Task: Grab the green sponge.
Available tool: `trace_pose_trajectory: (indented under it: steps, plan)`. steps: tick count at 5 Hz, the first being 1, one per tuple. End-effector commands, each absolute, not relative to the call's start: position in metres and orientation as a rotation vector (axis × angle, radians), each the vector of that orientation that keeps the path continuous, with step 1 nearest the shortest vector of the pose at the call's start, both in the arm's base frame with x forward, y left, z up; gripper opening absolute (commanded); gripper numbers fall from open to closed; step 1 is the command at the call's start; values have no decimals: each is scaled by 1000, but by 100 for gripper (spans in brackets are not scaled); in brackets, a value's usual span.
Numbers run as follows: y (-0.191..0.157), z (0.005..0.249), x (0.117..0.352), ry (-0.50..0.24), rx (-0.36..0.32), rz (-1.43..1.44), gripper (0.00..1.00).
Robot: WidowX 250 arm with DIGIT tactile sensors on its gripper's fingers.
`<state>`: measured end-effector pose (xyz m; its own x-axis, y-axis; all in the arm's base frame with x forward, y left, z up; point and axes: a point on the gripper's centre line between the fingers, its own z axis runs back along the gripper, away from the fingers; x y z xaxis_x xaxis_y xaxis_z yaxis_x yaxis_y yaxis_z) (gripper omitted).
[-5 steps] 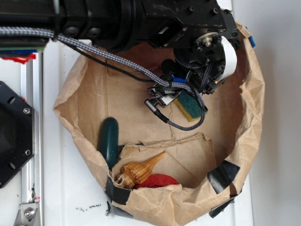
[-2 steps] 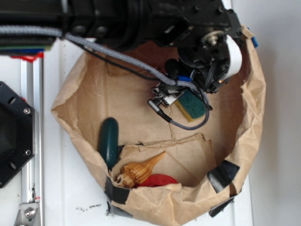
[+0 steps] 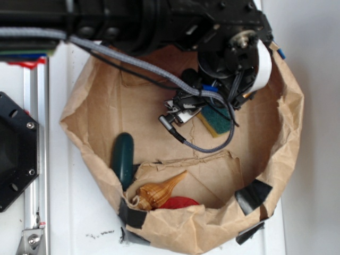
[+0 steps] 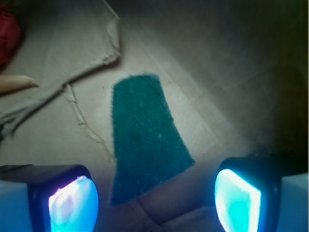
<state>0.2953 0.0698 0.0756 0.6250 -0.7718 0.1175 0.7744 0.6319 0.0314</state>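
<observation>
We have the claw (image 4: 154,198) positioned above the sponge (image 4: 147,150), its pads (image 4: 72,205) spread apart on either side of the near end. The sponge lies flat on the paper floor of the bag (image 3: 159,106), green side up, in the far right part under the arm. Nothing is gripped yet. By our judgement the approach is mostly done; what remains is to drop lower, close on the sponge and lift it. The shell (image 3: 159,192) and the dark green object (image 3: 122,158) sit close together.
</observation>
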Motion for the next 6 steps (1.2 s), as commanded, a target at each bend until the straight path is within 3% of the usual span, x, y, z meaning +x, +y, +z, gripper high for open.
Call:
trace_pose_trajectory:
  steps: [1, 3, 6]
  plan:
    - [63, 103, 290, -191, -2, -929, 100]
    - [55, 98, 299, -210, 3, -905, 100]
    - [42, 83, 305, -177, 3, -910, 100]
